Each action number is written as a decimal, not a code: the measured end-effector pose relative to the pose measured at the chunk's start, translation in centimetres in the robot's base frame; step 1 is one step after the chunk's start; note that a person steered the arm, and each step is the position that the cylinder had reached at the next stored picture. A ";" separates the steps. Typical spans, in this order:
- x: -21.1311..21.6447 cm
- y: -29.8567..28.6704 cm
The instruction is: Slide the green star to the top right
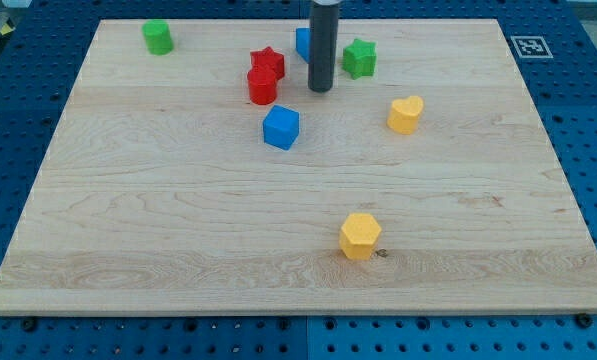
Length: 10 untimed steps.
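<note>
1. My tip (321,90) stood upright in the frame's upper centre, bare, holding nothing.
2. The green star (359,58) lay just right of it, apparently not touching.
3. A blue block (302,42) sat partly hidden behind the rod.

A pale wooden board (178,220) with visible lengthwise grain and a smooth, matt finish lies on a blue perforated metal-looking table (18,110). The small blocks look like solid matt plastic with flat colour: a green star (359,58), a red star (267,62), a blue cube (281,127) and a yellow hexagonal block (360,235). The dark rod (323,40) has a smooth, slightly satin surface down to my tip (321,90).
</note>
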<state>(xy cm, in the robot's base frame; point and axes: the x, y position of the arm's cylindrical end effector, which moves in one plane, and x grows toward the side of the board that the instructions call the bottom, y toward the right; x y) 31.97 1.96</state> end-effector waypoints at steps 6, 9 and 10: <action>-0.5 17.5; -3.9 19.0; -3.9 19.0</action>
